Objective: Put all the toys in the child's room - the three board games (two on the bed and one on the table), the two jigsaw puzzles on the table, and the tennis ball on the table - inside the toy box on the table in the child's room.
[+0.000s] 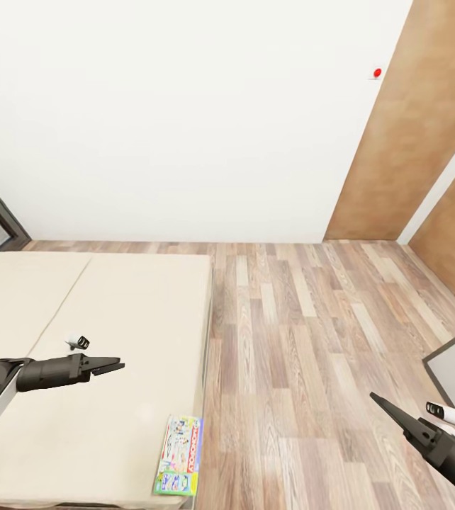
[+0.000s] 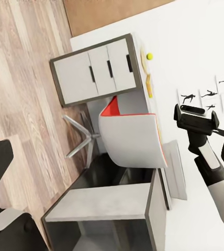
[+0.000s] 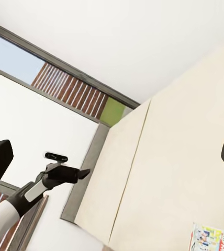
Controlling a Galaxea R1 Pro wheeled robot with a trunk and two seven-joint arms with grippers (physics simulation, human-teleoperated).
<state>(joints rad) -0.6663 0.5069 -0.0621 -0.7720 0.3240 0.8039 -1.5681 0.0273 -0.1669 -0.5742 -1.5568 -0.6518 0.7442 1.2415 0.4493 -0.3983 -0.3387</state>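
One board game, the MONOPOLY box [image 1: 179, 454], lies flat at the bed's [image 1: 100, 319] near right edge, also seen from the right wrist [image 3: 212, 239]. My left gripper [image 1: 114, 367] hovers open over the cream mattress, well left of the box. My right gripper [image 1: 381, 405] hangs open over the floor to the box's right. In the left wrist view the table [image 2: 143, 107] runs along the wall with the tennis ball [image 2: 149, 56], a yellow jigsaw puzzle [image 2: 149, 86] and a light grey bin that looks like the toy box [image 2: 176, 172].
Wood-plank floor [image 1: 305, 340] lies between the bed and a grey-topped cabinet [image 1: 454, 368] at the right. A brown door [image 1: 412, 127] stands in the far wall. A white and red chair [image 2: 133, 136] sits at the table by the drawer unit [image 2: 96, 73].
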